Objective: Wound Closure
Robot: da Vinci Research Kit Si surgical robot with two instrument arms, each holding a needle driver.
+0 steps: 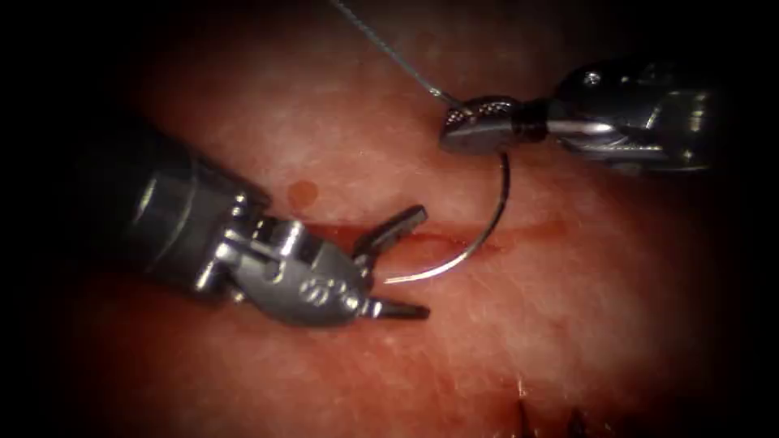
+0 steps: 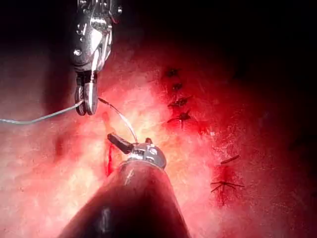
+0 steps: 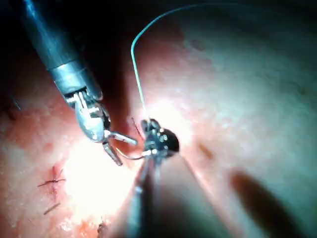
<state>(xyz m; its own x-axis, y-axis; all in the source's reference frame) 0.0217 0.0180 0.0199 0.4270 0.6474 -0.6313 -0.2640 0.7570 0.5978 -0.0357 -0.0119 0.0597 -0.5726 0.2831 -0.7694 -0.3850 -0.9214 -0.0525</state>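
While right tool (image 1: 479, 123) grips needle (image 1: 487, 231) tail, left tool (image 1: 402, 264) gapes empty.

Silver needle (image 1: 487, 231); red-pink tissue (image 1: 341, 122); grey thread (image 1: 389, 50).

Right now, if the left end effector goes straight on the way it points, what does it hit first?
Probably the needle: its free tip lies between the open left end effector, over the cut. The right end effector holds its other end. Depth is unclear.

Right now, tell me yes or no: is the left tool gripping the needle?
No: in the endoscope view the left tool has its jaws spread around the needle's tip without closing, while the right tool holds its thread end.
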